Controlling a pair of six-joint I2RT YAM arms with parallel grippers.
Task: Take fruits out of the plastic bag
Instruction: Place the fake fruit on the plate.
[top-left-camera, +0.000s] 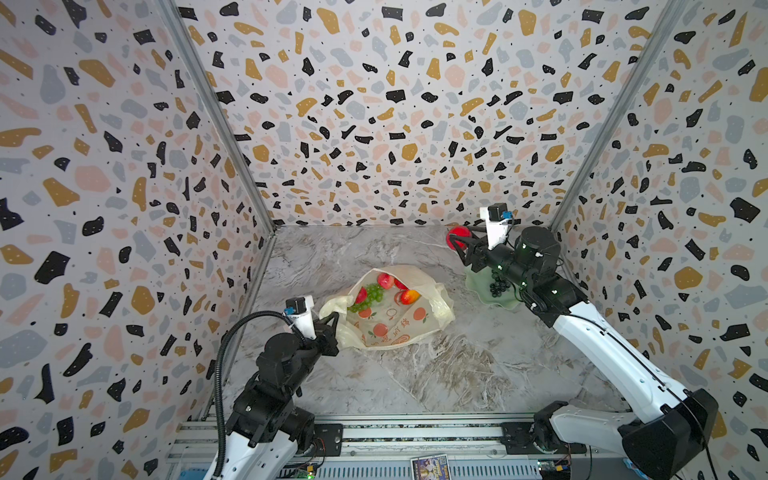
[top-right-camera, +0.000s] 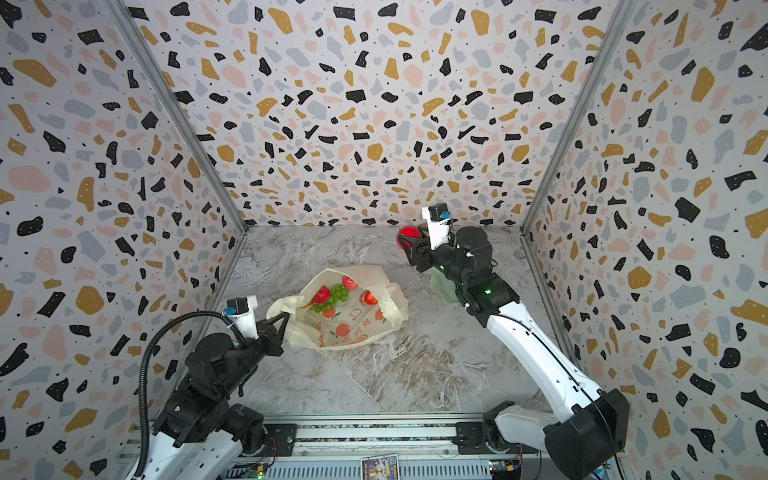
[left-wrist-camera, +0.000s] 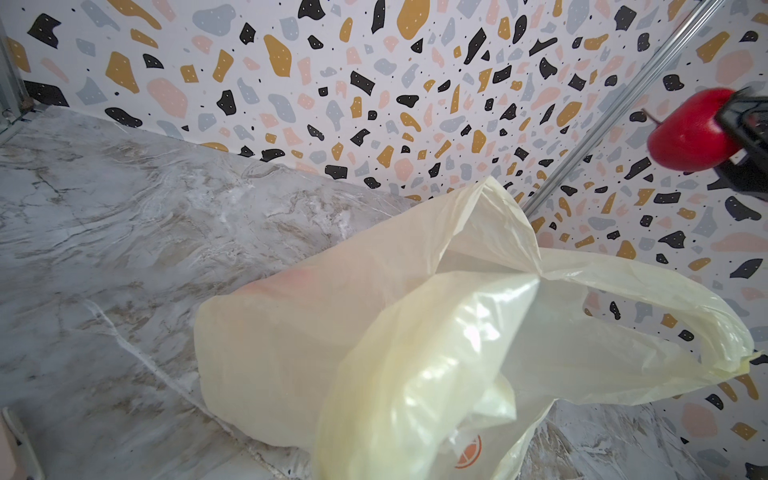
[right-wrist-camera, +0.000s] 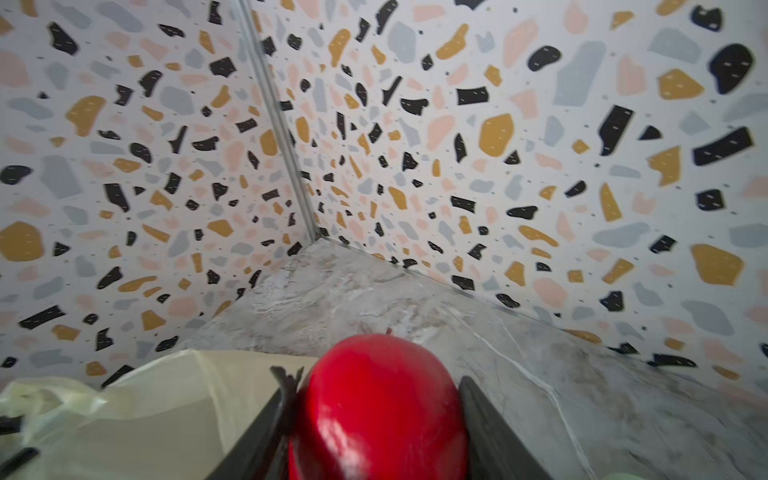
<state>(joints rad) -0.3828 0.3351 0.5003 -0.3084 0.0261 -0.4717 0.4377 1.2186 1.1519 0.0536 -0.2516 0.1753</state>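
Plastic bag (top-left-camera: 390, 328): translucent cream-yellow, crumpled, orange-fruit prints, mouth open.

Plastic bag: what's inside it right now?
Through the open mouth of the bag, both top views show a green grape bunch, a red apple, another red fruit and a red-yellow fruit. Anything beneath them or behind the printed front is covered, so there may be more.

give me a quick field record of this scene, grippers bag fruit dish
left gripper: shut on bag
right gripper: closed on red apple, raised clear of the bag
bag: on table, mouth open
in bag: green grapes, other apples, red-yellow fruit
dish: pale green, holds dark grapes, partly behind right arm
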